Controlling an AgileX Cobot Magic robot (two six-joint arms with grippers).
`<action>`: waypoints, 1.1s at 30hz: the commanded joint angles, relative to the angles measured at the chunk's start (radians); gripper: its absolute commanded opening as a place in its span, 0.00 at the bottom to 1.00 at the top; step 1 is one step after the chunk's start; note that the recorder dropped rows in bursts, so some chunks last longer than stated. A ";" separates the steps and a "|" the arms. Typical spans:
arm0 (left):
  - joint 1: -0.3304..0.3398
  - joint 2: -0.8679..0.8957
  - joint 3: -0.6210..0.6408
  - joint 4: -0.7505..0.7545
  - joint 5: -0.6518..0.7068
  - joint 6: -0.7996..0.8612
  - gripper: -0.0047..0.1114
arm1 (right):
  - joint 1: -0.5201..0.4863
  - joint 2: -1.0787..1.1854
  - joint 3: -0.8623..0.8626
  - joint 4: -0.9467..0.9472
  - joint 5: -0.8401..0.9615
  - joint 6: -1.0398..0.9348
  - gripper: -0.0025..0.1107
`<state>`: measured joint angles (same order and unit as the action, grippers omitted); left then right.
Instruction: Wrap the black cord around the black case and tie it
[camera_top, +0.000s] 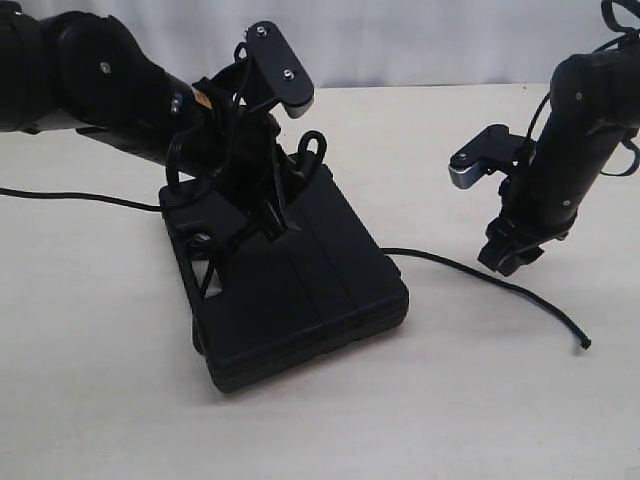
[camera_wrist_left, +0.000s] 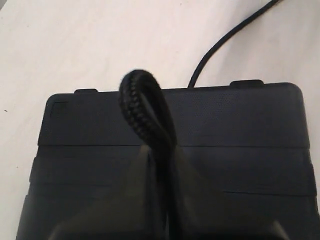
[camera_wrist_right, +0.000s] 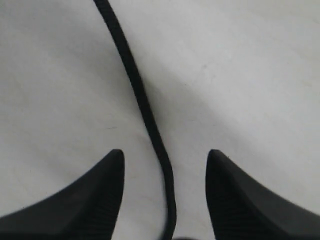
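left gripper (camera_wrist_left: 151, 156) clamped on cord (camera_wrist_left: 141, 107) loop over case (camera_wrist_left: 240, 120), right gripper (camera_wrist_right: 165, 167) part open, empty, above cord tail on table (camera_top: 100, 400)

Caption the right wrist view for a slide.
Right gripper, jaws open, straddles the black cord lying on the pale table.

Pale beige tabletop (camera_top: 100, 380), possibly a grey-white wall (camera_top: 400, 40) behind

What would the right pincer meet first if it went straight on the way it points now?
Probably the black cord lying on the table: it runs between the fingers of the open right pincer. How far above it the pincer hangs is unclear.
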<state>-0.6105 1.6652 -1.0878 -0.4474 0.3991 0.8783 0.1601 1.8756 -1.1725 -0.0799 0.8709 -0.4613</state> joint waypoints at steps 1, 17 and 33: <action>-0.005 0.002 -0.008 0.004 0.045 0.013 0.04 | -0.006 0.017 0.035 -0.003 -0.038 -0.037 0.46; -0.005 0.002 -0.008 0.023 0.096 0.013 0.26 | -0.006 0.096 0.073 -0.032 -0.183 -0.068 0.49; -0.007 0.002 -0.008 0.021 0.200 0.090 0.26 | -0.026 0.135 -0.129 0.242 0.091 0.026 0.06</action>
<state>-0.6145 1.6652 -1.0878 -0.4240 0.5816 0.9407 0.1523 2.0141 -1.2671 0.1047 0.9130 -0.4863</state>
